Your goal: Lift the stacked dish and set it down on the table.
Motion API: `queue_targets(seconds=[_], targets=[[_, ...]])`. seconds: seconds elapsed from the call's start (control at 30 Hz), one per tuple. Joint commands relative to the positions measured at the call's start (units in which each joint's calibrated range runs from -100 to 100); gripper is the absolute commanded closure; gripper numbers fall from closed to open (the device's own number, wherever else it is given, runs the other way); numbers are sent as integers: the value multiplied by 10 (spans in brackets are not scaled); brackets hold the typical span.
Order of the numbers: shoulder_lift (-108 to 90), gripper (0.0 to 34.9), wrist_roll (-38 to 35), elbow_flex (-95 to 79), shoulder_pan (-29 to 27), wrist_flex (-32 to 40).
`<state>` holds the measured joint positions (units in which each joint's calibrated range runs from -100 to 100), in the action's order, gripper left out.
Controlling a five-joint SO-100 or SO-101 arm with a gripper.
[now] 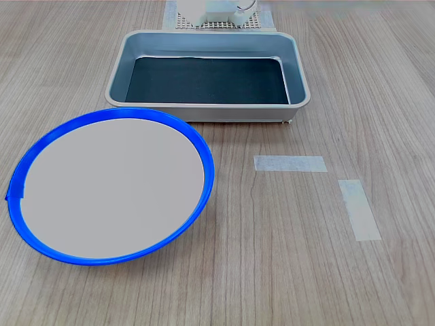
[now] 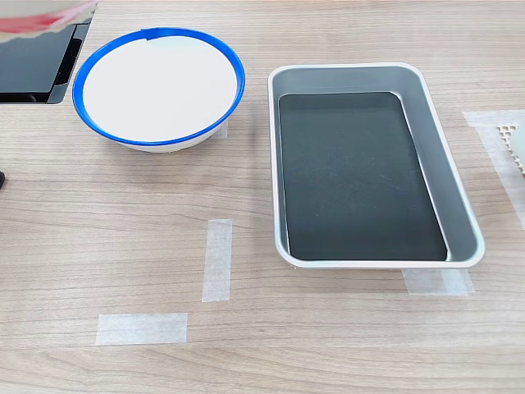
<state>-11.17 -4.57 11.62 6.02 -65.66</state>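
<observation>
A blurred sliver of a pale round thing with a red edge (image 2: pixel 51 16) shows at the top left corner of the second exterior view, cut off by the frame; it looks like the red-rimmed stacked dish, raised above the table. It is out of the first exterior view. The gripper is not in either view; only the arm's white base (image 1: pixel 216 10) shows at the first exterior view's top. The wood-grain table (image 1: pixel 306 265) (image 2: pixel 123 205) bears two pale tape strips (image 1: pixel 290 164) (image 2: pixel 217 259).
A blue-rimmed plate (image 1: pixel 112 185) (image 2: pixel 158 86) with a pale centre sits on the table beside a grey rectangular tray (image 1: pixel 204 111) (image 2: pixel 377 263) with a dark bottom. A dark flat object (image 2: pixel 33 70) lies at the second exterior view's left edge. A perforated mat (image 1: pixel 221 24) lies under the base.
</observation>
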Motion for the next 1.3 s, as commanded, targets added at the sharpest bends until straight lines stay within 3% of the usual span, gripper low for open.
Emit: queue_targets(seconds=[0.0,0.23,1.27], targets=[[-21,349,5,35,30,-10],[-20,349,11,-55,69,11],[15,349,-18,-403,72,250]])
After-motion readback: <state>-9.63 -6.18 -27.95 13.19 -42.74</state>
